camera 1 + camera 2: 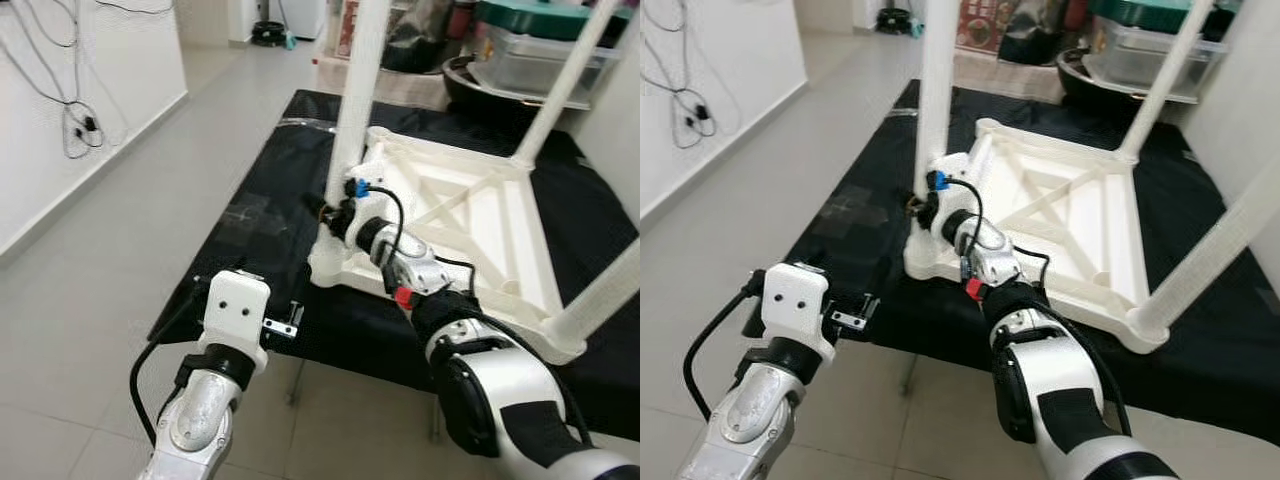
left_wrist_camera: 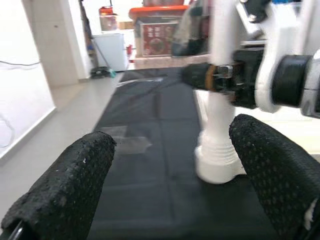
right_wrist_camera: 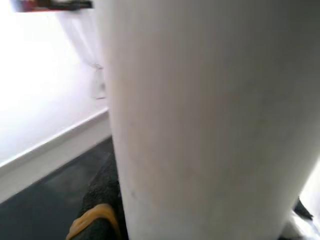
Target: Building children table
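Left eye view shows you a white table top [image 1: 470,215] lying upside down on a black mat [image 1: 260,220] spread over a low stand on the tiled floor [image 1: 120,250]. Three white legs stand up from its corners: the near-left leg [image 1: 358,90], a far leg [image 1: 565,80] and a near-right leg [image 1: 605,295] that slants out toward the right edge.

Your right gripper [image 1: 330,212] is at the base of the near-left leg, just above the corner socket. In the right wrist view that leg [image 3: 210,120] sits pressed right up against the camera, with a dark finger [image 3: 102,210] beside it, so the fingers look clamped around the leg, though the far finger is hidden from you.

Your left gripper [image 2: 170,185] hangs over the near-left edge of the mat, well apart from the table. In the left wrist view its two black fingers [image 2: 65,190] are spread wide with nothing between them, and the leg's ribbed foot [image 2: 215,160] lies ahead of them.

Storage boxes [image 1: 540,50] stand behind the mat, and cables [image 1: 75,120] hang on the white wall to your left.
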